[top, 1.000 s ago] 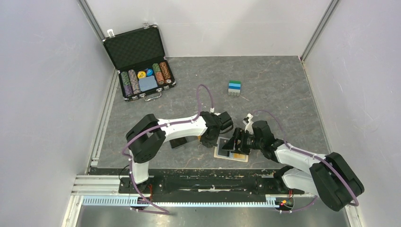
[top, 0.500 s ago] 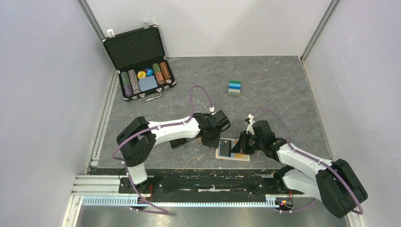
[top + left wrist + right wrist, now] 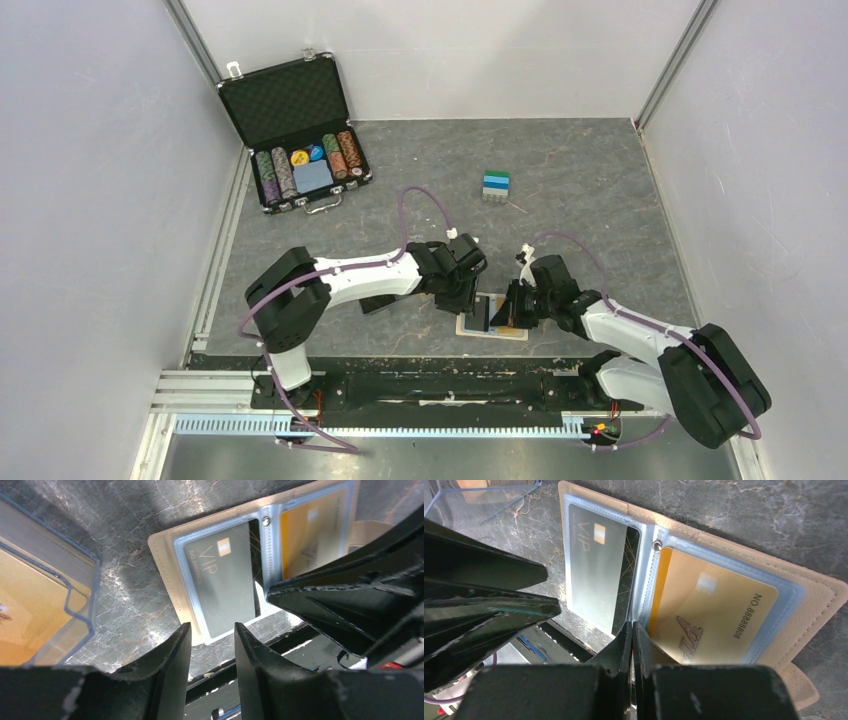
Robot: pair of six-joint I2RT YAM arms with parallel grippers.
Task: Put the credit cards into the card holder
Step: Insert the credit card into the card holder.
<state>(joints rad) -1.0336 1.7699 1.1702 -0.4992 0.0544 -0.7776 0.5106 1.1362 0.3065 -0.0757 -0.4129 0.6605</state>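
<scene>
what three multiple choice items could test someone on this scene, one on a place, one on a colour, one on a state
1. The open chip case stands
A. at the near edge, in the middle
B. at the far left of the table
C. at the near right corner

2. The card beside the grey card in the card holder is
A. gold
B. red
C. green

3. The right gripper is
A. spread wide
B. closed around a poker chip
C. shut

Answers:
1 B, the top view shows it by the far left corner.
2 A, the right wrist view shows the gold card in the neighbouring sleeve.
3 C, its own view shows no gap between its jaws.
</scene>
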